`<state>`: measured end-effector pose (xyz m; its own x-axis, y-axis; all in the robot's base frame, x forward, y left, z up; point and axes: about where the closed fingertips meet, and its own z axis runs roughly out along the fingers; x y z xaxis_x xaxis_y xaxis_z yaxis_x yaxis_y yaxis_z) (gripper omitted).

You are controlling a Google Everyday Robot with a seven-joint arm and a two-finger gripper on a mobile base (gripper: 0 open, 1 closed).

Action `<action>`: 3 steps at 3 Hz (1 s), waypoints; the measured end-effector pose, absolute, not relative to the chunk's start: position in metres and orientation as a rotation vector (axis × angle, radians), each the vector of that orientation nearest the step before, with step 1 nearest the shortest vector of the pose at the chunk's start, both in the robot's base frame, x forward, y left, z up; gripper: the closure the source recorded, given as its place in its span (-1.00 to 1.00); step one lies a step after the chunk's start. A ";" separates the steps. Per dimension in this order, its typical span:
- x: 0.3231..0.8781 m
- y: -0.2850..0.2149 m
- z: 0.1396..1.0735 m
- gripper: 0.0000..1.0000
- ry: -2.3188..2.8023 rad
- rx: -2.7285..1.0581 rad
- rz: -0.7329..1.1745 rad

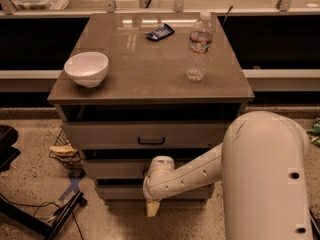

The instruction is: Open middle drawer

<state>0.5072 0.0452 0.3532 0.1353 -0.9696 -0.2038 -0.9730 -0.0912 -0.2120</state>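
The cabinet has three grey-beige drawer fronts stacked under its top. The middle drawer (112, 169) is the band below the top drawer (110, 135); its front sits about flush with the others, and its handle is hidden behind my wrist. My white arm reaches in from the lower right across the drawer fronts. The gripper (152, 207) hangs in front of the middle drawer, well above the floor, at about the height of the drawer's handle.
On the cabinet top (150, 79) stand a white bowl (86, 68), a clear water bottle (198, 46) and a dark snack packet (159, 32). A small wire basket (64, 150) and cables (50, 214) lie on the floor at left. A counter runs behind.
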 end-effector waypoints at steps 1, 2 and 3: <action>0.507 0.046 0.352 -0.19 1.889 -2.127 0.018; 0.506 0.046 0.351 0.26 1.889 -2.129 0.020; 0.504 0.045 0.352 0.73 1.891 -2.128 0.018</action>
<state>0.5044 0.0452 0.3523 0.1363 -0.9699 -0.2018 -0.9735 -0.0934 -0.2087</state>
